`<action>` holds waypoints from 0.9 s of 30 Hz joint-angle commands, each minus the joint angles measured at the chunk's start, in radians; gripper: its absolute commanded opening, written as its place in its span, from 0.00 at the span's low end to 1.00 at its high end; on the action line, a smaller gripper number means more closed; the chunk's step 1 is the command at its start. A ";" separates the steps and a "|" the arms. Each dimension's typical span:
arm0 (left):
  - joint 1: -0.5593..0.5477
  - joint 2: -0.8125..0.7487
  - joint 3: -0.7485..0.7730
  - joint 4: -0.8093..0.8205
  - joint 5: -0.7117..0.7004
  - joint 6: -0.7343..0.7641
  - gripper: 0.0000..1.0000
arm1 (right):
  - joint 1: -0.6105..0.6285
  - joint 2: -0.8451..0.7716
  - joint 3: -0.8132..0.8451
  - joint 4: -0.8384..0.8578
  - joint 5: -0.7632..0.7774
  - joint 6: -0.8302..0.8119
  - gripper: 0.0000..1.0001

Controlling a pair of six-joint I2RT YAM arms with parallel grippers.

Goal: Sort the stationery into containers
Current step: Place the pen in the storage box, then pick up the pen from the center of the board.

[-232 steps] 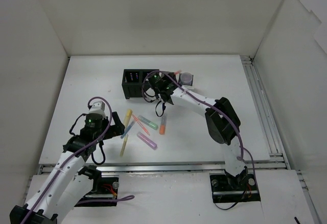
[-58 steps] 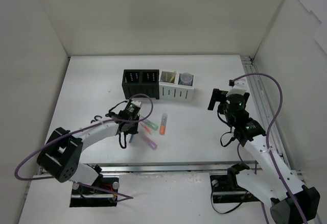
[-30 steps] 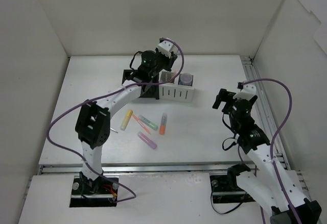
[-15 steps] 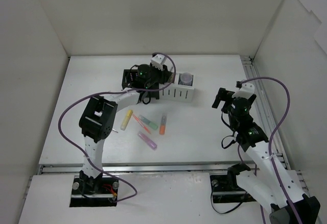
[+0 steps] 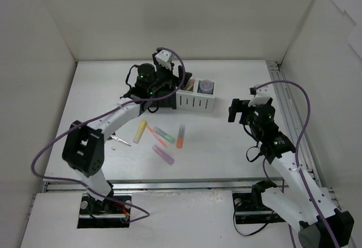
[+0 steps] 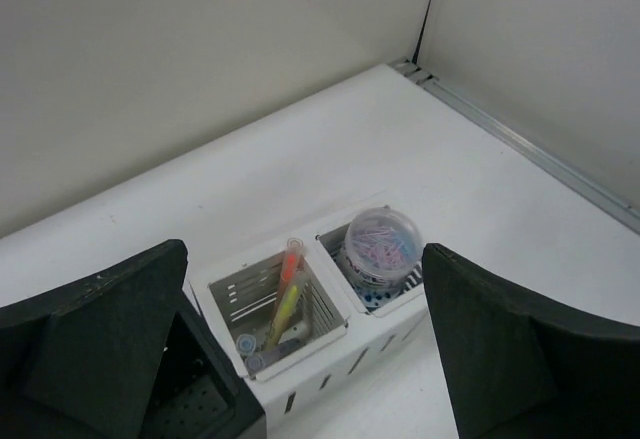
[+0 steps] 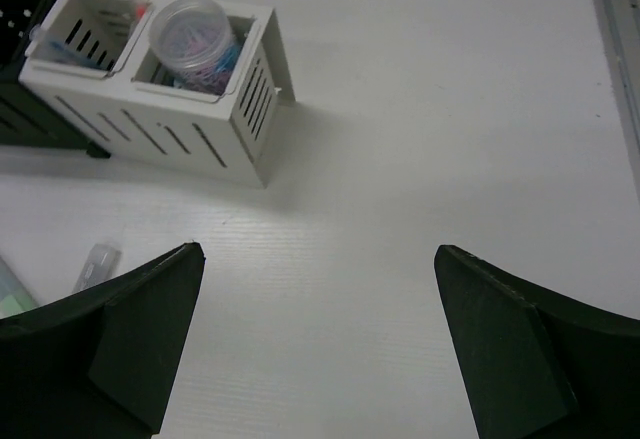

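Observation:
My left gripper (image 5: 172, 87) hangs open over the containers with nothing between its fingers, as the left wrist view (image 6: 305, 251) also shows. Below it, the white container (image 6: 300, 354) holds several pens (image 6: 283, 294) in its left compartment. The black container (image 5: 148, 97) (image 6: 200, 399) stands against its left side, partly hidden by the gripper. On the table lie a yellow marker (image 5: 139, 131), a green one (image 5: 164, 133), an orange one (image 5: 180, 138) and a purple one (image 5: 163, 155). My right gripper (image 5: 236, 111) (image 7: 318, 251) is open over bare table, right of the white container (image 7: 160, 119).
A clear round tub of coloured clips (image 6: 380, 244) (image 7: 192, 31) fills the white container's right compartment. A small pale object (image 5: 119, 140) lies left of the yellow marker. Walls close in the table's left, back and right, and a metal rail (image 5: 288, 118) runs along the right edge.
My left gripper has gone, still wide open, to above the containers and its wrist has shifted left. The right arm has turned a long way and its gripper has opened.

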 commanded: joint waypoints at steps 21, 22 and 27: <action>0.025 -1.146 -0.705 -1.135 -0.789 -0.786 1.00 | 0.657 0.935 0.589 -0.036 -0.163 -0.051 0.94; 0.025 -1.146 -0.705 -1.175 -0.794 -0.822 0.99 | 0.662 0.990 0.634 -0.044 -0.161 -0.040 0.92; 0.036 -1.102 -0.686 -1.227 -0.790 -0.835 1.00 | 0.674 1.115 0.732 -0.050 -0.141 0.007 0.73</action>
